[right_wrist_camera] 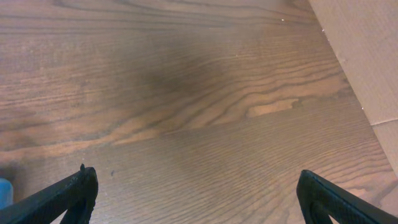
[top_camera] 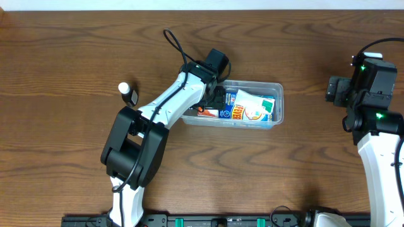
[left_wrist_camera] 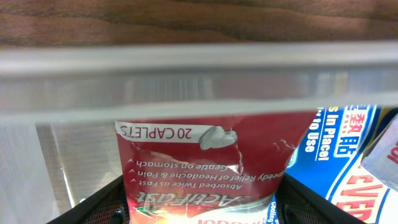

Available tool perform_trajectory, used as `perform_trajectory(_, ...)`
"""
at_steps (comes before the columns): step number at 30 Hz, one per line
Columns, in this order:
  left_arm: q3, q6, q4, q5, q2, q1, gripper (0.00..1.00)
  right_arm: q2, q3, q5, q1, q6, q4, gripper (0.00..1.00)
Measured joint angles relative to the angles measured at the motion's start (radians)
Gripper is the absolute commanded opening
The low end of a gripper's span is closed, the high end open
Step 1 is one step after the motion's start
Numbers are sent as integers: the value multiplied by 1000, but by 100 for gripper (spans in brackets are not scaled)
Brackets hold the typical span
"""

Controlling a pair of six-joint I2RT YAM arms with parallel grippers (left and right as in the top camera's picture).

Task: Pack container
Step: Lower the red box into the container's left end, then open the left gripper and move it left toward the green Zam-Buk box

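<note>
Container (top_camera: 280, 107): table centre, long axis left-right, part-filled. Left gripper (top_camera: 213, 101): inside its left end, fingers flanking red caplet box (left_wrist_camera: 205, 162); grasp or release unclear. Right gripper (right_wrist_camera: 198, 196): spread wide, empty, well apart.

A dark brown wood-grain counter (top_camera: 63, 50) fills the view. Near its middle rests a clear, shallow plastic container (top_camera: 252, 82). To its left, well apart, is a small dark bottle (top_camera: 129, 93) with a white cap.

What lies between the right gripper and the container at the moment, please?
Nothing but bare wooden table: in the overhead view, the stretch from the container to the right gripper holds no object.
</note>
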Motion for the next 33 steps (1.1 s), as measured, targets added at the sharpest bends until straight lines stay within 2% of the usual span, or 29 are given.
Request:
perform_trajectory(3, 0, 0, 2, 6, 0, 0, 72, 0, 0, 0, 0, 0, 0, 99)
perform_trajectory(7, 0, 1, 3, 15, 0, 0, 82, 0, 0, 0, 0, 0, 0, 99)
perform_trajectory(13, 0, 0, 7, 19, 0, 0, 86, 0, 0, 0, 0, 0, 0, 99)
perform_trajectory(15, 0, 0, 10, 19, 0, 0, 92, 0, 0, 0, 0, 0, 0, 99)
perform_trajectory(18, 0, -2, 14, 19, 0, 0, 95, 0, 0, 0, 0, 0, 0, 99)
perform_trajectory(32, 9, 38, 16, 36, -46, 0, 96, 0, 0, 0, 0, 0, 0, 99)
perform_trajectory(33, 9, 43, 13, 38, -68, 0, 100, 0, 0, 0, 0, 0, 0, 99)
